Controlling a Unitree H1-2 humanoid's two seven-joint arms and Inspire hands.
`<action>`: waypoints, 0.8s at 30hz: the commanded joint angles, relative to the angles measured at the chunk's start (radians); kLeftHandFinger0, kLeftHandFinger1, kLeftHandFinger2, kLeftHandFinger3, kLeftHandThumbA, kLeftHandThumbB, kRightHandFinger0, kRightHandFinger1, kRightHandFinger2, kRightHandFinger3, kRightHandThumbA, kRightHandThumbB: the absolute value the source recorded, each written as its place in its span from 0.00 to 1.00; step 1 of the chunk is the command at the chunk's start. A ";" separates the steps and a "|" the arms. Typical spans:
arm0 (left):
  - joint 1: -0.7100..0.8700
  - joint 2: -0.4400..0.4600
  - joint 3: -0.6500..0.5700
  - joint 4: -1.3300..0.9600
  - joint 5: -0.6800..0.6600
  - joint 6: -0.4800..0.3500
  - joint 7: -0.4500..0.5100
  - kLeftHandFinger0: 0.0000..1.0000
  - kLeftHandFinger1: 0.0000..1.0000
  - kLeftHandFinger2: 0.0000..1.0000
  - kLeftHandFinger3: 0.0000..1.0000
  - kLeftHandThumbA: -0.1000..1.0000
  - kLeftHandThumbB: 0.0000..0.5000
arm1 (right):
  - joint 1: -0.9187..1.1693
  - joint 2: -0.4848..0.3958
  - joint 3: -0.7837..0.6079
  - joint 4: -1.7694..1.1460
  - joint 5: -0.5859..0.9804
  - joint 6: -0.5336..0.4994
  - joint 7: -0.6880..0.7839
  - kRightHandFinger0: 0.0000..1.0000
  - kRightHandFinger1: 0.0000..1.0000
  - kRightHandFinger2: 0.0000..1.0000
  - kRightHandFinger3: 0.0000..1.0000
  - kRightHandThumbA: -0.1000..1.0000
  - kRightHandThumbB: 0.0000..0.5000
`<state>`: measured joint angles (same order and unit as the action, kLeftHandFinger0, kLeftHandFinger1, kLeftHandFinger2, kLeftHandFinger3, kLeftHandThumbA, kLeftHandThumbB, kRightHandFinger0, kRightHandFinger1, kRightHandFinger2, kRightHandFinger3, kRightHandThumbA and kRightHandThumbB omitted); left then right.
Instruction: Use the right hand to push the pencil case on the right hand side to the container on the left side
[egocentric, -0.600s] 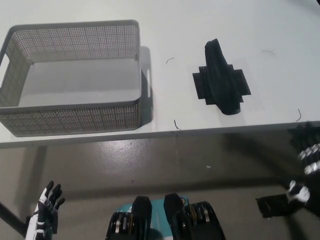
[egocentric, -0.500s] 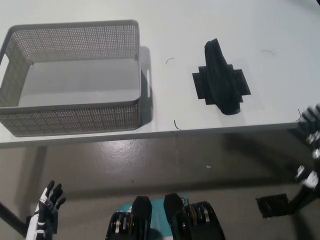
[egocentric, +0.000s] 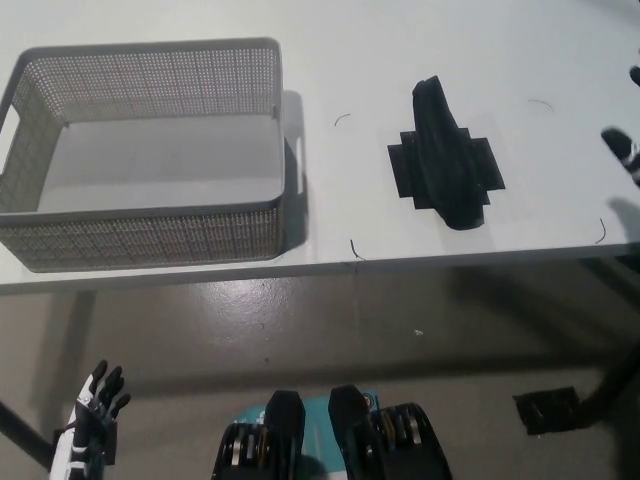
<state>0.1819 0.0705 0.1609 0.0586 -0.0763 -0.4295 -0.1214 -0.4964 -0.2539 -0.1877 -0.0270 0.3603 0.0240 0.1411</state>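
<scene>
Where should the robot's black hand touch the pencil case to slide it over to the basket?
Probably flat against the long right side of the pencil case, coming from the right, where the right hand is at the picture's edge. The case lies lengthwise, front to back, on black tape marks, so a mid-length push should slide it straight toward the basket. The left hand rests low.

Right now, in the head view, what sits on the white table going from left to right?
Grey perforated plastic basket → black fabric pencil case lying on a black patch → fingertips of the black right hand at the picture's right edge.
</scene>
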 joint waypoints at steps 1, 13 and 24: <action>0.003 -0.005 0.001 -0.027 -0.029 -0.040 -0.041 1.00 1.00 1.00 1.00 1.00 0.61 | -0.129 -0.013 -0.023 0.133 0.069 0.031 0.026 1.00 1.00 1.00 1.00 1.00 0.50; 0.018 -0.014 0.004 -0.040 -0.017 -0.040 -0.044 1.00 1.00 1.00 1.00 1.00 0.61 | -0.495 -0.041 -0.036 0.818 0.030 -0.101 0.073 1.00 1.00 1.00 1.00 1.00 0.46; 0.052 -0.028 0.004 -0.056 -0.013 -0.040 -0.047 1.00 1.00 1.00 1.00 1.00 0.61 | -0.696 -0.039 -0.034 1.258 -0.001 -0.204 0.069 1.00 1.00 1.00 1.00 1.00 0.59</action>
<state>0.2149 0.0502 0.1616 0.0383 -0.0794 -0.4306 -0.1447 -1.0943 -0.2626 -0.2113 1.1658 0.3764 -0.0835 0.1868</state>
